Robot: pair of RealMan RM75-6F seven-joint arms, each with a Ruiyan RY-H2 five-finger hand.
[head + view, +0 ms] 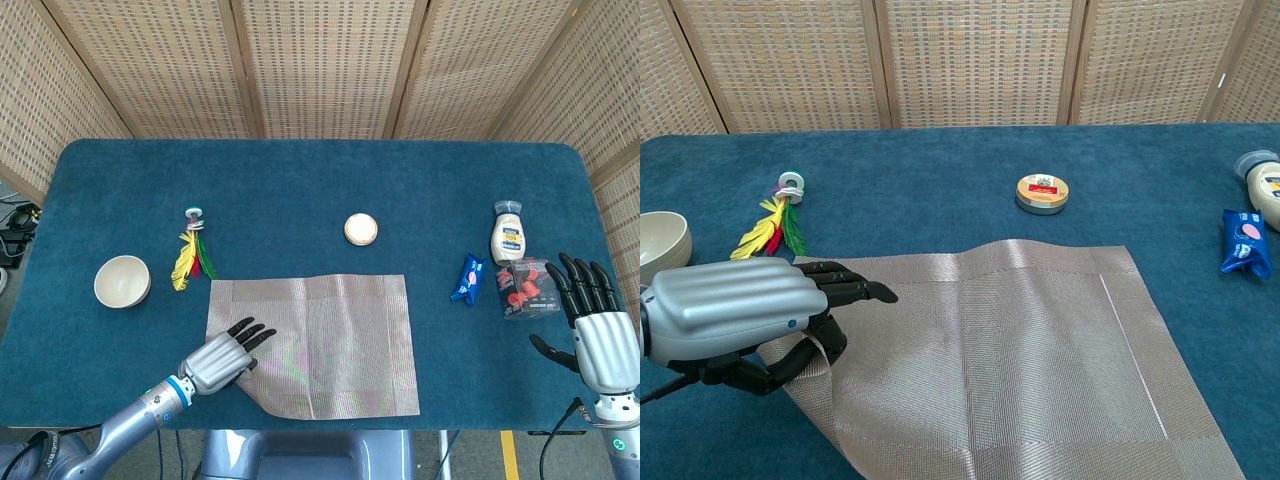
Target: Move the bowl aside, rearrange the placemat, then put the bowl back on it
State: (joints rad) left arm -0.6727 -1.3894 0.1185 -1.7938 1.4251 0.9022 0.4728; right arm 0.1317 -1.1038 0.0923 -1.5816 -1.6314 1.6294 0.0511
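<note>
At far left on the blue tabletop (330, 190), the cream ceramic bowl (122, 281) waits aside; lower left, the left hand (222, 358) pinches the beige woven placemat's (330, 340) edge, mid-rearrangement. Next, likely release. The right hand (590, 325), lower right, hangs spread, empty.

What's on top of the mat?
Only the left hand is on the placemat, gripping its near left corner, with its thumb tucked under the edge. The bowl sits off it, to the left. What lies under the hand is hidden.
</note>
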